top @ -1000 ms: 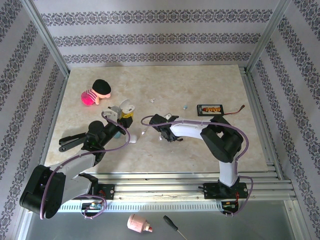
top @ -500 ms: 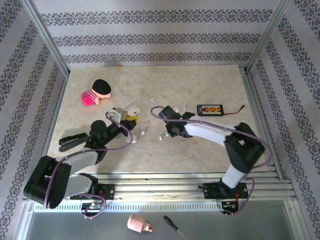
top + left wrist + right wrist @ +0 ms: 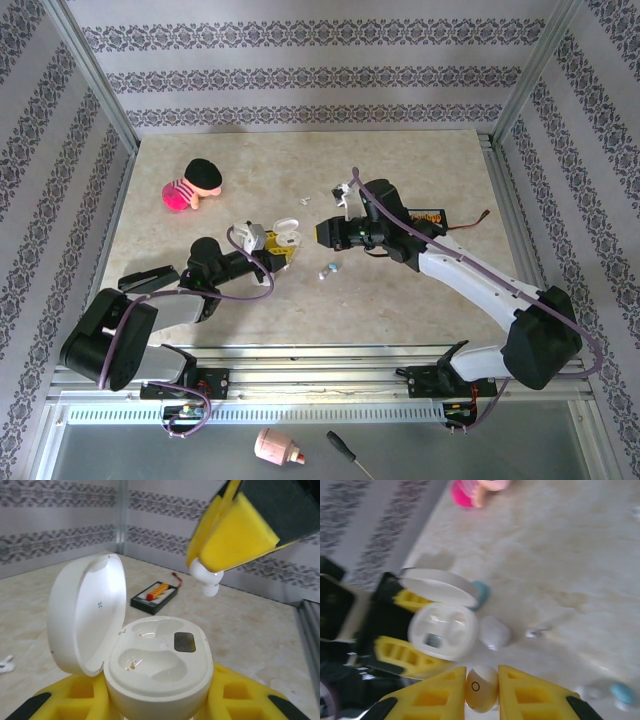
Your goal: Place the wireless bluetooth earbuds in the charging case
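Note:
My left gripper (image 3: 160,702) is shut on the base of a white charging case (image 3: 160,667). The case's lid (image 3: 87,612) stands open to the left and both wells hold nothing. In the top view this left gripper (image 3: 278,252) holds the case (image 3: 286,238) at the table's middle. My right gripper (image 3: 481,680) is shut on a white earbud (image 3: 481,689). It hovers just right of the case (image 3: 443,630), its fingers (image 3: 240,535) and the earbud (image 3: 206,577) up and to the right of the open case. In the top view the right gripper (image 3: 322,232) faces left.
A closed white case (image 3: 494,631) and a teal case (image 3: 481,593) lie beside the held one. Loose earbuds (image 3: 329,270) lie on the table, a pale blue one (image 3: 622,692) among them. A pink plush toy (image 3: 193,185) sits far left, a black board (image 3: 425,216) right.
My right gripper rose off the table with the earbud, swung to the back left and turned to face the case. My left gripper carried the open case to the right.

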